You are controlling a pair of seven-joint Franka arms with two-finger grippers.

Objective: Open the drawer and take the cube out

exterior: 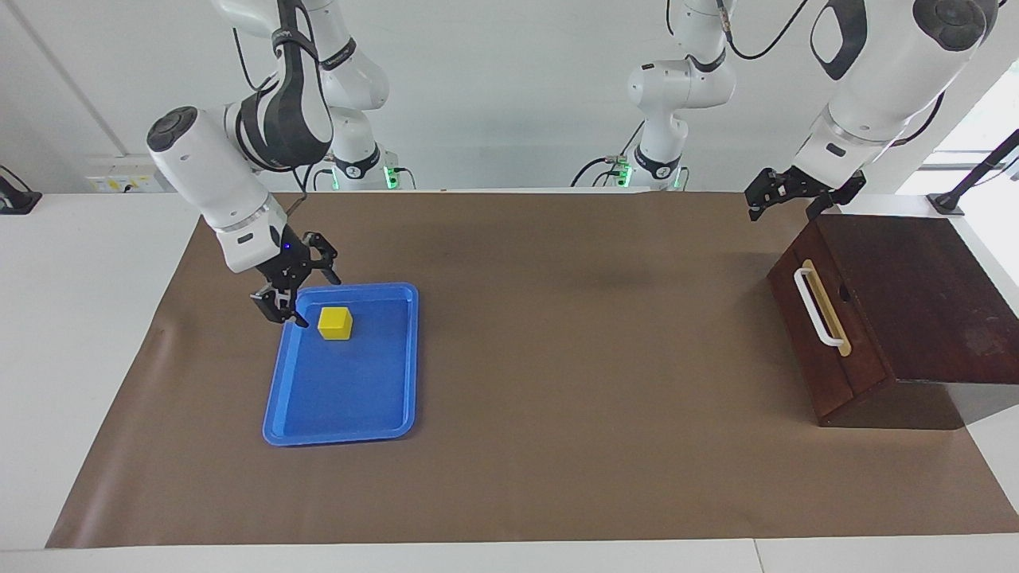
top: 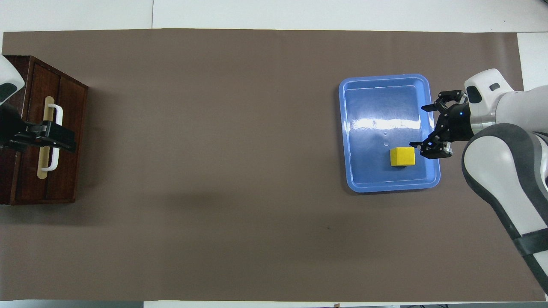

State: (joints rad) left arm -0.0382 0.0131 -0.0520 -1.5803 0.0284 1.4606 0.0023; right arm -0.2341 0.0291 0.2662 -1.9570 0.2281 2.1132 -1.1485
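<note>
Right gripper (exterior: pixel 296 288) raised with fingers spread, empty, yellow cube (exterior: pixel 335 323) just beside and below it in the blue tray (exterior: pixel 342 414), drawer (exterior: pixel 824 318) shut, left gripper (exterior: pixel 796 195) open above the box's handle side.

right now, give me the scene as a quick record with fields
cube: yellow cube lying in the blue tray, at the end nearer the robots
drawer: drawer shut, white handle untouched
right end effector: right end effector open, over the tray's edge beside the cube, holding nothing
left end effector: left end effector open, raised beside the wooden box, empty
surface: brown mat
</note>
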